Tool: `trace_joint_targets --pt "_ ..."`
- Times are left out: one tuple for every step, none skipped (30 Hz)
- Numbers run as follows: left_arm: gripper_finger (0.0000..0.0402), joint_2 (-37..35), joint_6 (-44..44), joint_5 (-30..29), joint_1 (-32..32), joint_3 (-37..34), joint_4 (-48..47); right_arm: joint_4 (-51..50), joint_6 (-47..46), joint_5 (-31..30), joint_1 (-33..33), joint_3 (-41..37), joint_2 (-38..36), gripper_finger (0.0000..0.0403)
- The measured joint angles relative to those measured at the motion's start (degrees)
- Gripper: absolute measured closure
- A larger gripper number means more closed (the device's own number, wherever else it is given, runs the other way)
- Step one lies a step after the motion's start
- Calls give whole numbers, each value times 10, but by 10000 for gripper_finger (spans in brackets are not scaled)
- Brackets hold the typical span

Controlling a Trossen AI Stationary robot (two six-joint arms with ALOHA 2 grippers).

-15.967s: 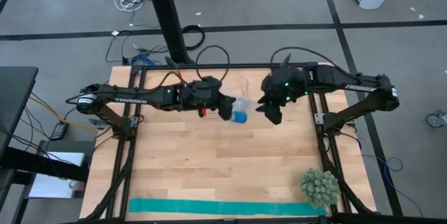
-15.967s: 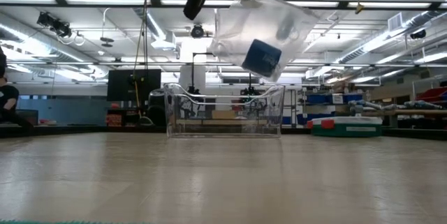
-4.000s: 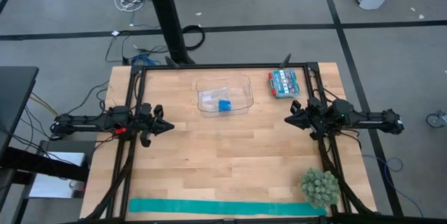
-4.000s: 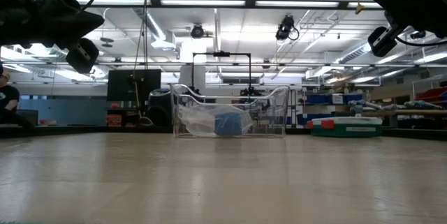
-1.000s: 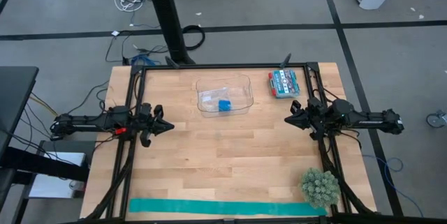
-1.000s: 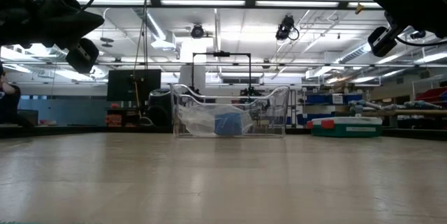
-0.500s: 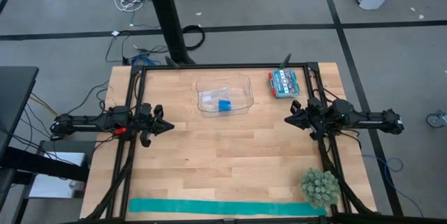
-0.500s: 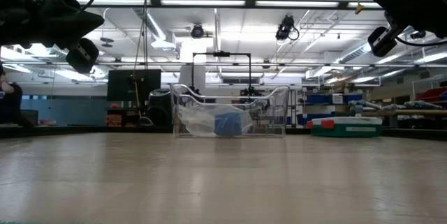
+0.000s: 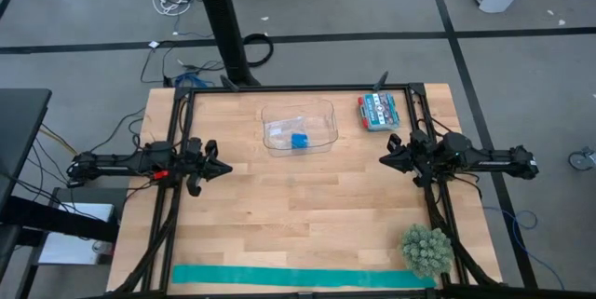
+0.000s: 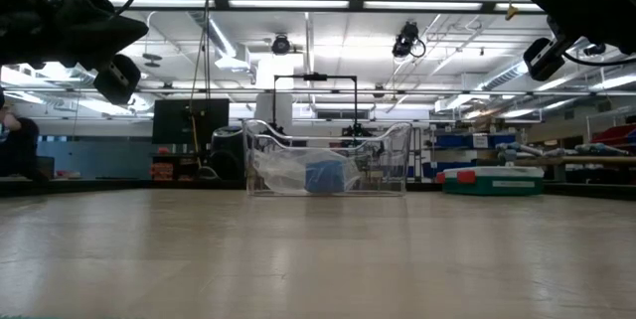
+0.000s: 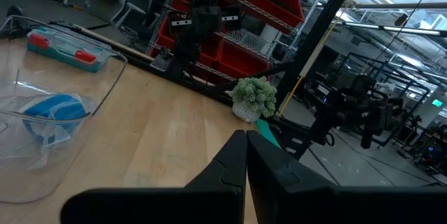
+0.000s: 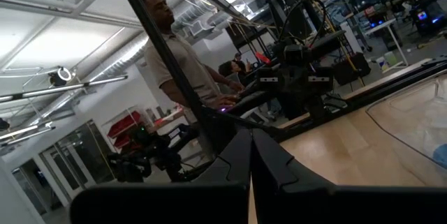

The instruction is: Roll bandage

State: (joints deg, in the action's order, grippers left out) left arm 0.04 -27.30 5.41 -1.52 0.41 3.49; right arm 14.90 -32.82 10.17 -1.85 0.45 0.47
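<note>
High view: the bandage (image 9: 299, 140), a small blue roll, lies in a clear tray (image 9: 325, 113) at upper centre; left gripper (image 9: 223, 167) at mid-left and right gripper (image 9: 385, 162) at mid-right, both closed, empty.

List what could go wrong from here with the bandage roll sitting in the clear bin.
1. The bandage lies inside a loose plastic bag in the clear bin; a pinch might catch only film, and the roll could slip out.
2. The bin's walls leave little room, so a descending tool may knock or shove it.
3. Both the left tool and right tool sit shut at the table's sides; reaching without opening would push the roll.
</note>
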Motion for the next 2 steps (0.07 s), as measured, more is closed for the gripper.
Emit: trace_joint_targets --pt "382 0 0 0 0 0 0 0 0 0 0 0 0 396" --pt "382 0 0 0 0 0 0 0 0 0 0 0 0 396"
